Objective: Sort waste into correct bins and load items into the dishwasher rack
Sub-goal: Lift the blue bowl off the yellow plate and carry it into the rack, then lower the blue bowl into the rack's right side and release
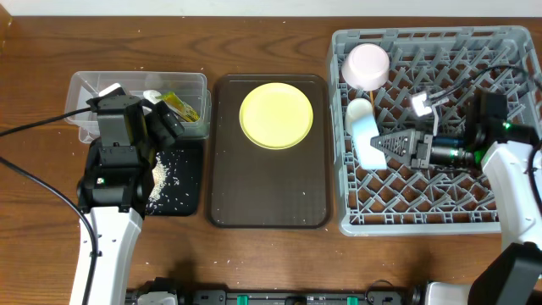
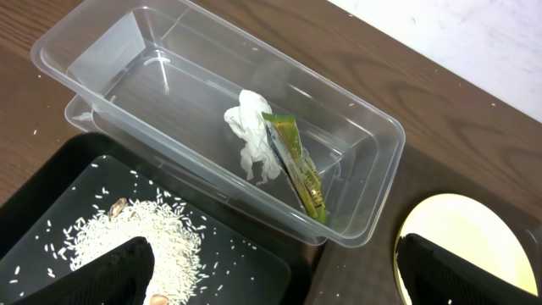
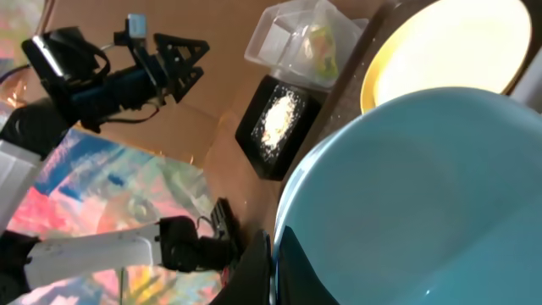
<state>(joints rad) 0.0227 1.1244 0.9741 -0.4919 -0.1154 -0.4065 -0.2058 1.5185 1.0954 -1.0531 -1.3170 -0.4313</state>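
The waste lies sorted at the left. A crumpled white tissue (image 2: 252, 135) and a yellow-green wrapper (image 2: 296, 165) are in the clear tub (image 2: 102, 51), and rice crumbs (image 2: 135, 229) are heaped in the black tray (image 2: 254, 263). My left gripper (image 2: 279, 280) hangs open above the tray's far end, holding nothing; overhead it (image 1: 165, 129) sits where tub (image 1: 85, 89) and tray (image 1: 190, 199) meet. My right gripper (image 1: 385, 146) is shut on the rim of the light blue dish (image 1: 366, 140), held in the air above the dishwasher rack (image 1: 423, 222). That dish (image 3: 423, 195) fills the right wrist view.
A round yellow plate (image 1: 276, 115) rests on the dark brown serving tray (image 1: 269, 203) between the bins and the rack. A white bowl (image 1: 366, 66) sits in the rack's far left corner. Bare wooden table lies in front and to the far left.
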